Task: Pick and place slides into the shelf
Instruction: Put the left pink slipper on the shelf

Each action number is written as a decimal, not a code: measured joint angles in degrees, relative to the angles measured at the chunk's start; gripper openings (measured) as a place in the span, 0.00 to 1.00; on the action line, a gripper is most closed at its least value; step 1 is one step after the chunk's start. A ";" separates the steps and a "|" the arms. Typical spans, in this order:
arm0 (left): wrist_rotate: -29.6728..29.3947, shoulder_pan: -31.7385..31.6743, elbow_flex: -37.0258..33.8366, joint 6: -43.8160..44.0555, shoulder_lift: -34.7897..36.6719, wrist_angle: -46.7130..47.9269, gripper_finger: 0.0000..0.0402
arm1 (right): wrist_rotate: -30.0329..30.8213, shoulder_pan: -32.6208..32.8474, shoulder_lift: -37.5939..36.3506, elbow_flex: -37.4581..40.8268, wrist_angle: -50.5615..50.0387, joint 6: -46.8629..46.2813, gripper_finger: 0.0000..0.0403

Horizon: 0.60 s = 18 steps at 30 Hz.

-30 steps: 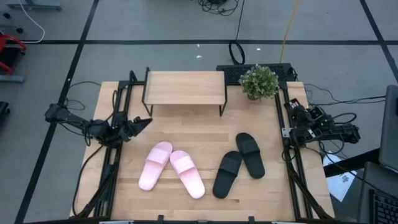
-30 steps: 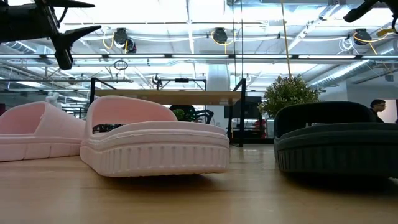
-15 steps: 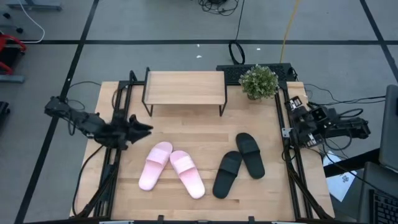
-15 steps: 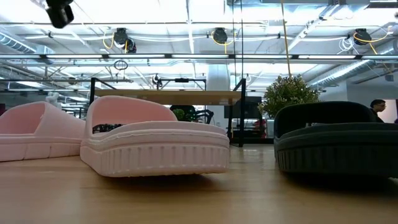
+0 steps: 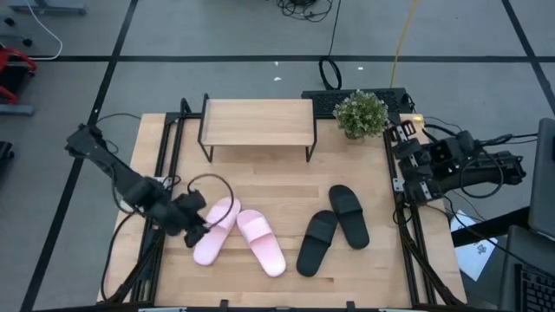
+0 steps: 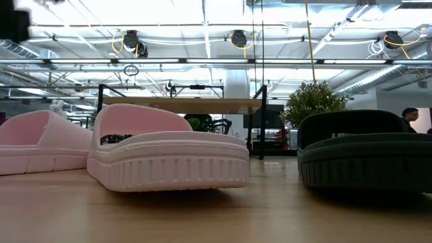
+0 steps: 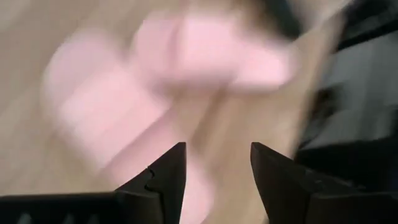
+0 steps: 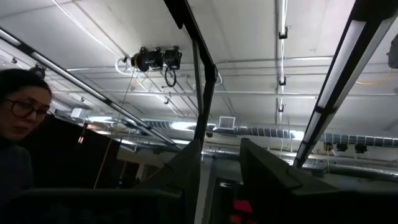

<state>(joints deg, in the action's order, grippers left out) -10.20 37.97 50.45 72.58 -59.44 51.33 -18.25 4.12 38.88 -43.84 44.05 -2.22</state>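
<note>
Two pale pink slides (image 5: 215,230) (image 5: 261,242) lie soles down on the table's near left. Two black slides (image 5: 317,243) (image 5: 349,215) lie to their right. The shelf (image 5: 257,122), a light-wood board on black legs, stands at the far edge with nothing on it. My left gripper (image 5: 199,227) is open, well above the left pink slide's left side; its wrist view shows the pink slides (image 7: 143,81) blurred ahead of the open fingers (image 7: 217,165). My right gripper (image 8: 221,168) is open with a narrow gap and empty at the table's right edge (image 5: 406,143), pointing at the ceiling.
A potted plant (image 5: 361,113) stands at the far right beside the shelf. Black rails (image 5: 165,165) (image 5: 399,199) run along both sides of the table. In the low view a pink slide (image 6: 169,152) and a black slide (image 6: 364,155) fill the foreground. A person (image 8: 18,124) shows in the right wrist view.
My left gripper has swung from the left rail toward the table's near edge, down toward the left pink slide, and has left the low view. My right arm has shifted slightly at the right edge. The slides have stayed in place.
</note>
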 joint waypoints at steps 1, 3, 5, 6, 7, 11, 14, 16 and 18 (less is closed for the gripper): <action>0.94 0.52 -0.02 1.59 -1.62 2.76 0.44 | 0.01 0.00 0.50 -0.45 0.00 0.56 0.26; 1.46 1.28 -0.02 3.18 -4.66 7.01 0.44 | 0.05 0.00 1.13 -0.85 0.04 1.64 0.26; 1.31 1.55 -0.06 2.90 -7.06 8.86 0.44 | 0.08 0.00 1.24 -0.89 0.24 2.31 0.26; 1.17 1.55 -0.06 2.05 -7.99 9.07 0.44 | 0.18 0.00 1.22 -0.89 0.24 2.60 0.26; 1.02 1.56 -0.06 0.91 -8.88 8.98 0.44 | 0.23 0.00 1.22 -0.91 0.28 2.71 0.26; -0.79 1.56 -0.06 -4.82 -11.92 8.46 0.44 | 0.23 0.00 1.22 -0.91 0.28 1.84 0.26; -2.70 1.54 -0.06 -10.18 -13.56 8.45 0.44 | 0.23 0.00 1.23 -0.91 0.26 1.34 0.26; -4.63 1.52 -0.06 -13.47 -14.37 8.46 0.44 | 0.25 0.00 1.24 -0.91 0.26 1.29 0.26; -6.03 1.52 -0.06 -16.00 -14.89 8.44 0.44 | 0.25 0.00 1.22 -0.94 0.28 1.24 0.26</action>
<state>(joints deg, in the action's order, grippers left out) -16.23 39.48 50.39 56.58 -74.33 59.77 -18.00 4.12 40.10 -44.77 44.34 -0.98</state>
